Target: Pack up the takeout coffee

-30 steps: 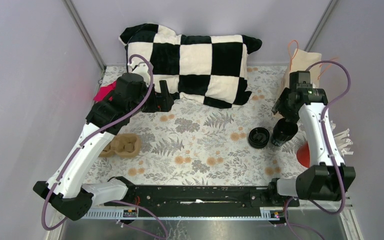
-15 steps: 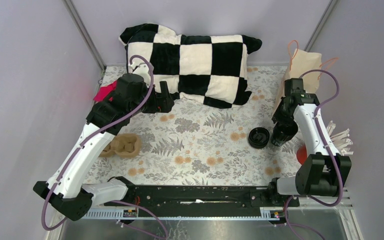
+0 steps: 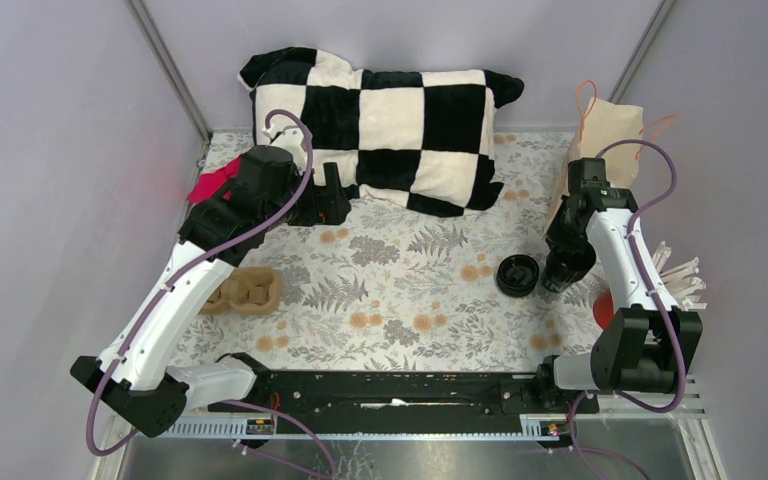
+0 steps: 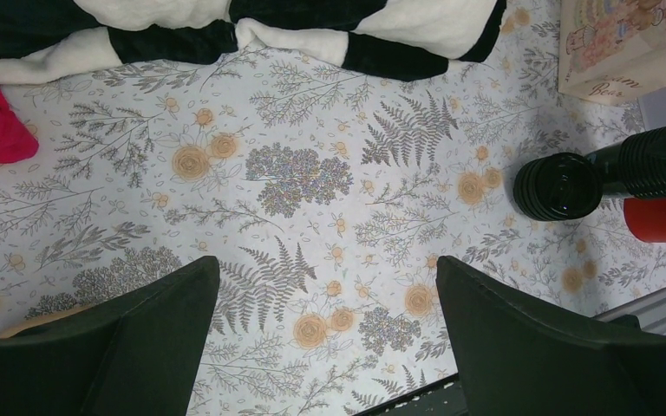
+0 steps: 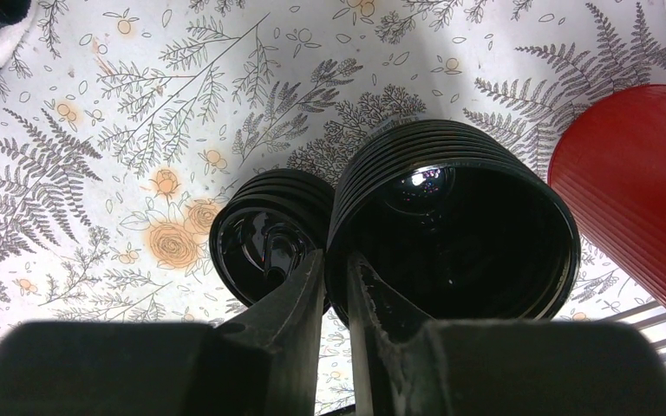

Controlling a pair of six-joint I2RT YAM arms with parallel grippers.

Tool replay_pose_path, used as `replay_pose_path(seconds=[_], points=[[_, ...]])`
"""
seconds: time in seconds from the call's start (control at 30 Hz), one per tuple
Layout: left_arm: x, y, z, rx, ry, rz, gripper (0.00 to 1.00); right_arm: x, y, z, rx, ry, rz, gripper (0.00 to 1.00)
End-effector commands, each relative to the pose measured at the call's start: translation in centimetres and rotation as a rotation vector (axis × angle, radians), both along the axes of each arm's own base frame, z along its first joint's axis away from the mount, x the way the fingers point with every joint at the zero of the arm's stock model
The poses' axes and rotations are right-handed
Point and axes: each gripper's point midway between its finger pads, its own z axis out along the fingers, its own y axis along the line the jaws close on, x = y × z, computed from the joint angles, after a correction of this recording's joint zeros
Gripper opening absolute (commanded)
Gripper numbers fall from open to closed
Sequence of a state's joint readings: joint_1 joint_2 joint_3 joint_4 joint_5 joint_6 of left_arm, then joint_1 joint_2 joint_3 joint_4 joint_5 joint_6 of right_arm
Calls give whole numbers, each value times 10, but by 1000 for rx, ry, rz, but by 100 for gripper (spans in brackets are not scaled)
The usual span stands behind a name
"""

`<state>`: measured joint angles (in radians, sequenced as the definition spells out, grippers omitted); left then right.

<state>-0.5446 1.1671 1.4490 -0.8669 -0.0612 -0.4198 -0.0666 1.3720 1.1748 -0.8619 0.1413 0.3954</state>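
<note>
my right claw (image 5: pixel 336 264) is matt black plastic, rough-edged. the black cups have ribbed matt walls; the black lids are glossy plastic. the red cup (image 5: pixel 633 173) is finely ribbed, the blanket (image 3: pixel 390 120) plush.

A checkered cushion (image 3: pixel 400 120) lines the far edge of the table (image 3: pixel 410 305). A pulp carrier (image 3: pixel 250 290) sits near the left, a stack of black cups (image 3: pixel 517 274) and a stack of black lids near the right.

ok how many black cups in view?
Several, in one stack. A stack of black lids stands right of centre on the table; the stack of cups sits just beside it, rim between the right gripper's jaws. The paper bag may hide more.
</note>
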Motion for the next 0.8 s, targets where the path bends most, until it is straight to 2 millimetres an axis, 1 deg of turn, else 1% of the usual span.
replay_pose_path(seconds=[0.0, 0.2, 0.57, 0.77], points=[[3, -6, 13, -36, -35, -11, 99, 1, -8, 11, -42, -34, -1, 23], [3, -7, 12, -40, -31, -13, 99, 2, -9, 15, -48, -42, 6, 23], [3, -7, 12, -38, -29, -15, 99, 6, -9, 25, -52, -58, 21, 31], [3, -8, 11, -39, -26, -16, 99, 7, -11, 29, -62, -68, 19, 30]])
